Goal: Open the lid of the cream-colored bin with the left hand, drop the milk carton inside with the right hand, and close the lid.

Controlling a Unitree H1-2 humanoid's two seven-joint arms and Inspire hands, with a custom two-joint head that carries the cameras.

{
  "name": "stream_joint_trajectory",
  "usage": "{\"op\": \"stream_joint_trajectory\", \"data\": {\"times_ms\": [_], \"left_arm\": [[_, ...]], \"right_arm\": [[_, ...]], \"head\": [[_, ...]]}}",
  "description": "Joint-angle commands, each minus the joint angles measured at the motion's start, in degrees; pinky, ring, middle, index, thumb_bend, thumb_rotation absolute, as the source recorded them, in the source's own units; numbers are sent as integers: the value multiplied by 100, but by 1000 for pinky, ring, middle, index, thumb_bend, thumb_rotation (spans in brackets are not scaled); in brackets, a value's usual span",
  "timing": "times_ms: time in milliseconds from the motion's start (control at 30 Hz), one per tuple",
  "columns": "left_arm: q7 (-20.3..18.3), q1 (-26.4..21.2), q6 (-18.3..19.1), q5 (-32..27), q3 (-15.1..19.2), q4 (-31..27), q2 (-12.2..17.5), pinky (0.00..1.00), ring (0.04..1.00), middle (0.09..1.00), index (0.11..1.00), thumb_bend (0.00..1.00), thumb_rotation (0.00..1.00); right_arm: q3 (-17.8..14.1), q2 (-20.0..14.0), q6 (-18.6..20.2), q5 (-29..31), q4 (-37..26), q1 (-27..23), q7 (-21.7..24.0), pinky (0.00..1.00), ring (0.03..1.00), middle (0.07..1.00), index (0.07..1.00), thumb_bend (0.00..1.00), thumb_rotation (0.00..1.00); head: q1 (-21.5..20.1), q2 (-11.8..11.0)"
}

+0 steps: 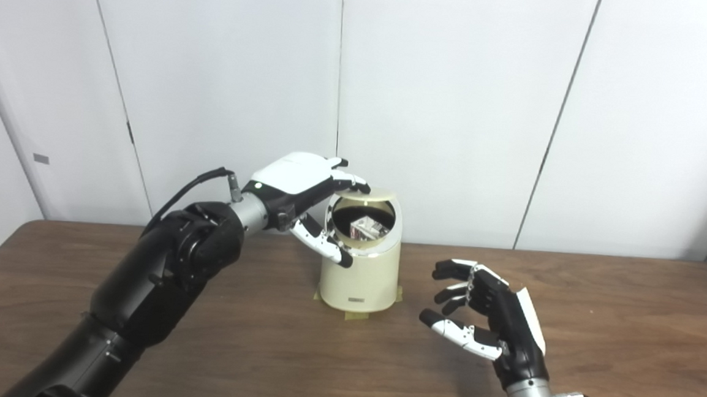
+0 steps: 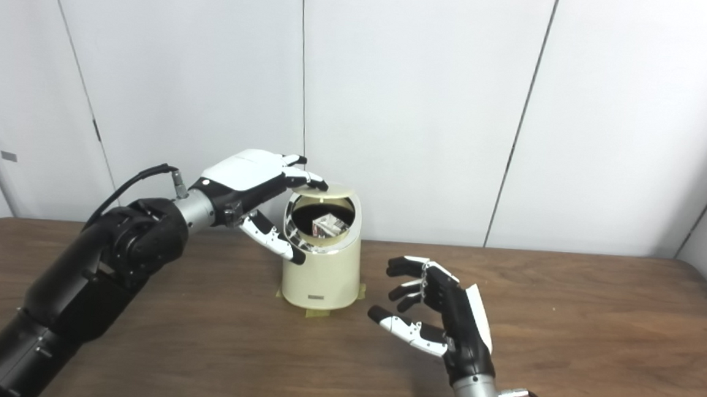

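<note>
- Bin (image 1: 361, 279) stood mid-table, taped down at its base, lid (image 1: 371, 194) tipped up at the far rim.
- Left hand (image 1: 296, 186) on the lid, fingers over its top edge, thumb down by the near rim — pushing it shut, it seemed.
- Milk carton (image 1: 369, 226) already inside, just visible through the mouth.
- Right hand (image 1: 481, 317) hung near the bin's right side, half open, holding nothing.
- Lid looked light, stiff, glossy, probably slippery; best held at its rim.
</note>
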Motion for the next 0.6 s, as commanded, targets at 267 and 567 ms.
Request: {"op": "stream_joint_trajectory", "data": {"times_ms": [267, 567], "left_arm": [[165, -74, -270, 115, 84, -114, 52, 1000, 1000, 853, 852, 960, 477], [0, 133, -206, 182, 65, -225, 85, 1000, 1000, 871, 865, 938, 435]], "right_arm": [[33, 50, -27, -27, -251, -202, 26, 396, 509, 644, 645, 527, 225], [46, 134, 49, -46, -241, -240, -18, 400, 511, 641, 651, 536, 229]], "head": [[-29, 43], [-120, 40]]}}
